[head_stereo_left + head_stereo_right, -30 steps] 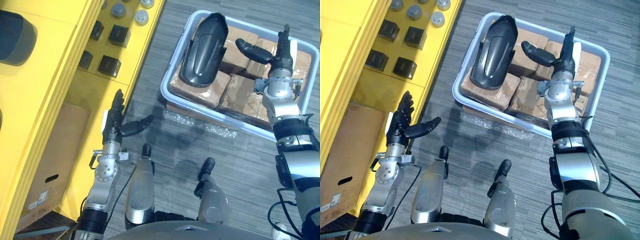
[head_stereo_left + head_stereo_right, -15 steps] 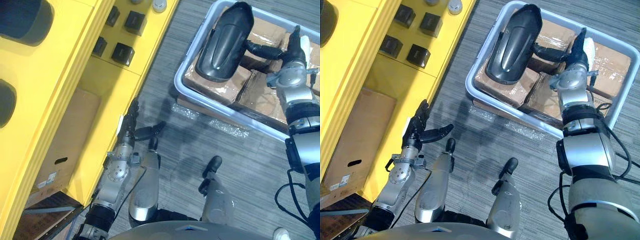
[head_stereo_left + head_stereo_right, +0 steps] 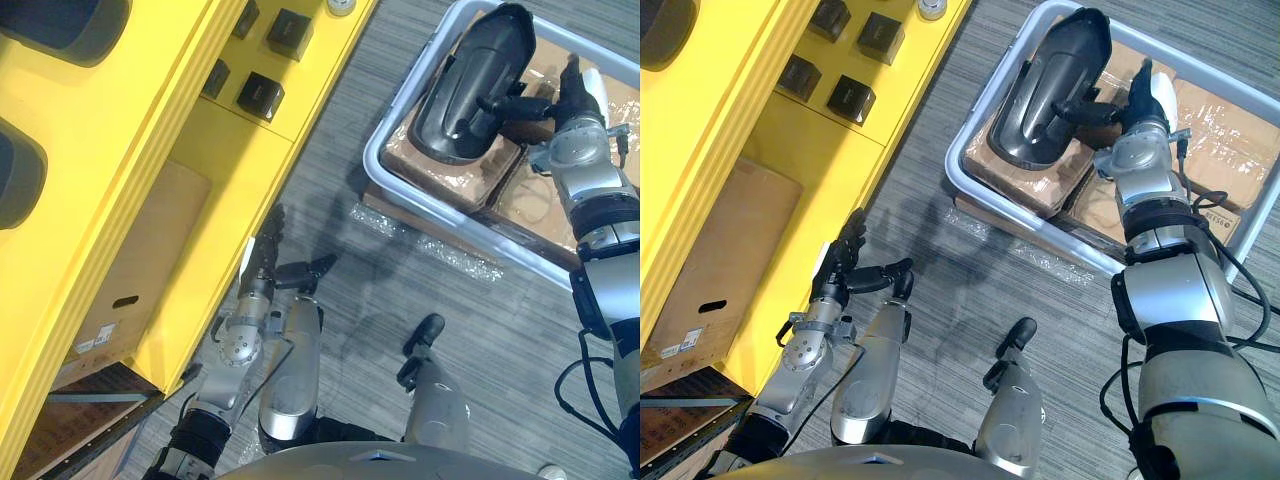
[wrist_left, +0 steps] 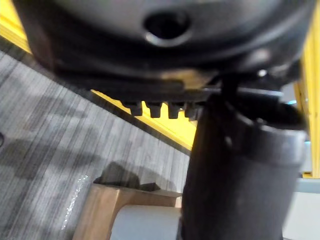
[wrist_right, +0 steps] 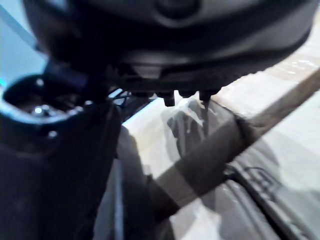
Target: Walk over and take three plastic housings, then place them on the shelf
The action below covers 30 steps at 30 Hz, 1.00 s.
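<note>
Since the plastic housing (image 3: 462, 80) lies in the grey bin (image 3: 370, 160) at 1 o'clock of the head view, on top of wrapped cardboard boxes (image 3: 530, 205), the right hand (image 3: 562, 103) is by far the nearer one. This hand is spread: the fingers are straight and the thumb stretches toward 9 o'clock, over the housing's edge. Whether it touches there, I cannot tell. From the palm the housing lies at 9 o'clock, and its long axis runs from 1 o'clock to 7 o'clock. The left hand (image 3: 262, 262) is also spread and holds nothing. It hangs at 7 o'clock, just beside the yellow shelf (image 3: 150, 110) and well apart from the bin. In my judgement, the grasp asks the right fingers to close across that long axis.
</note>
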### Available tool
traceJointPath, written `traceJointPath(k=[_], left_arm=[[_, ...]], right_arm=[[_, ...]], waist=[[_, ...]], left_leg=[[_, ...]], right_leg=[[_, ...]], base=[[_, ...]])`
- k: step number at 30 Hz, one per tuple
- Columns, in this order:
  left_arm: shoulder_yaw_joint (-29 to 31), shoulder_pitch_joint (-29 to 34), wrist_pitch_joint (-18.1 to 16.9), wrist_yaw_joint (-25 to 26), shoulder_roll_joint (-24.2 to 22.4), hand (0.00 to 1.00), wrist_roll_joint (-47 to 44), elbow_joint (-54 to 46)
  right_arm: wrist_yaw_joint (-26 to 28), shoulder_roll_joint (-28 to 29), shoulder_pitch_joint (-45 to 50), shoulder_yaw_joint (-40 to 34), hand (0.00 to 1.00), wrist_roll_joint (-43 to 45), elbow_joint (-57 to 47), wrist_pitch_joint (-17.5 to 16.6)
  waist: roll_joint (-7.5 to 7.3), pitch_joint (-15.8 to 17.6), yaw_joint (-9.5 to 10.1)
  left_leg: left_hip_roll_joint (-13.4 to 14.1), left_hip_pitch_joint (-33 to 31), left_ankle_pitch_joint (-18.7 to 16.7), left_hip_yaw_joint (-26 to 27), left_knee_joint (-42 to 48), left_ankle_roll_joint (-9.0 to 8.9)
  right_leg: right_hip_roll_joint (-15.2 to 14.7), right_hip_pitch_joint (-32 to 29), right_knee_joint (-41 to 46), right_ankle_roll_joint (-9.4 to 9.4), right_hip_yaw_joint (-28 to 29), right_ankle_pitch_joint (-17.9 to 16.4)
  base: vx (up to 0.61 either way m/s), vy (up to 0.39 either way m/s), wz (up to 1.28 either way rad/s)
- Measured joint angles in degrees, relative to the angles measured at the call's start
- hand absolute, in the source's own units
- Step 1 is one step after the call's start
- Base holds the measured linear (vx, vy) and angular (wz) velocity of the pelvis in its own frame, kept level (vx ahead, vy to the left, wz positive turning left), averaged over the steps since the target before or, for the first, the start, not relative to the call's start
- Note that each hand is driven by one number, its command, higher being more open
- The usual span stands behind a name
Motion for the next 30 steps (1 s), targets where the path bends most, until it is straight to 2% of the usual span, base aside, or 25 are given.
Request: traceJointPath(k=[3,6,10,16,21,25,30], left_arm=[[-1.3,-0.2,0.0,0.0,0.0,1.00,-0.7,0.1],[-2.4,-0.9,-0.1,0.2,-0.1,1.00,-1.9,0.2],[-3.0,-1.7,-0.1,1.1,-0.4,1.00,-2.0,2.4],[-3.9,-2.4,-0.2,1.8,-0.4,1.00,-2.1,3.7],[-3.8,-2.4,-0.6,2.2,-0.3,1.00,-2.2,3.7],[-3.3,-2.3,-1.1,2.1,-0.3,1.00,-4.0,2.9],[-1.6,-1.5,-1.4,2.0,0.4,1.00,-4.1,0.7]], right_arm=[[0.6,-0.1,-0.2,-0.1,0.00,-2.6,0.5,0.5],[-0.2,-2.0,-1.4,0.0,0.00,-6.5,0.6,2.0],[-1.7,-3.9,-2.1,-0.2,0.00,-6.6,0.7,4.7],[-2.7,-3.8,-1.9,-1.2,0.00,-6.7,2.1,6.6],[-3.4,-2.2,-1.4,-1.2,0.00,-6.7,2.3,7.5],[-3.4,-2.5,0.7,-1.9,0.00,-6.7,1.6,6.2],[-5.4,-1.1,4.7,-4.8,0.00,-6.6,1.0,0.6]], waist=[[1.28,0.0,0.09],[2.33,0.0,1.04],[2.58,-0.1,1.39],[3.21,-0.5,2.72],[3.56,-0.8,2.82],[3.54,-0.8,2.71],[2.98,-1.0,2.15]], left_leg=[[0.0,0.0,0.6,-0.1,-0.7,-0.09],[0.0,0.1,1.7,-0.1,-2.2,-0.08],[-0.1,0.1,3.0,-0.5,-4.1,-0.23],[-0.1,0.0,3.2,-0.7,-4.3,-0.31],[-0.2,-0.2,3.3,-1.2,-4.4,-0.39],[-0.3,-0.2,3.3,-1.4,-4.0,-0.38],[-0.2,0.1,3.7,-1.7,-4.0,-0.45]], right_leg=[[-0.1,-0.4,0.5,-0.14,-0.1,-0.1],[-0.3,-1.4,1.1,-0.33,-0.1,-0.2],[-0.4,-2.0,1.4,-0.49,-0.7,-0.3],[-0.5,-2.3,2.0,-0.76,-1.0,-0.6],[-0.6,-2.2,2.1,-0.81,-1.6,-0.7],[-0.6,-2.0,2.4,-0.86,-1.7,-0.7],[-0.5,-1.7,2.9,-1.01,-1.7,-0.8]], base=[[-0.07,-0.016,0.02],[-0.06,-0.024,0.00],[-0.05,-0.036,0.06],[0.00,-0.004,0.01],[0.00,-0.012,0.06],[0.00,0.000,0.00],[-0.05,-0.012,0.02]])
